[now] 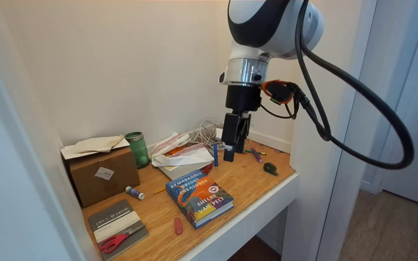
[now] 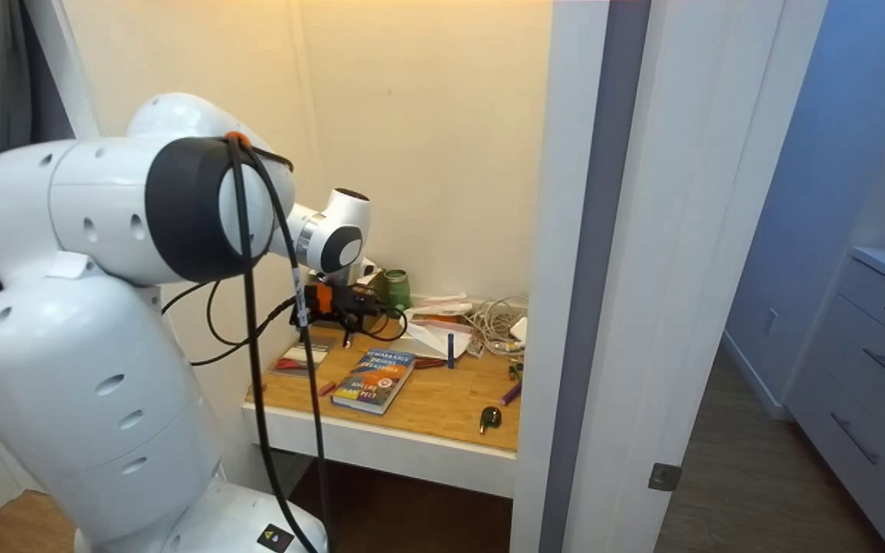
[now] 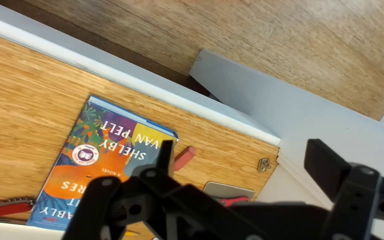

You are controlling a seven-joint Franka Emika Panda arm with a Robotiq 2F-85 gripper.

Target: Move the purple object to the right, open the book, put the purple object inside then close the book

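Observation:
The book lies closed on the wooden desk, its blue cover with colourful pictures facing up. It also shows in an exterior view and in the wrist view, partly behind a finger. A purple marker lies near the desk's right end, and also shows in an exterior view. It is out of the wrist view. My gripper points down above the desk. In the wrist view my gripper has its fingers wide apart with nothing between them. In an exterior view a cable passes in front of the gripper.
A pink eraser lies beside the book. A grey notebook with red scissors is at left. A cardboard box, green jar, papers and cables line the back. A blue marker stands upright. A dark green object is at right.

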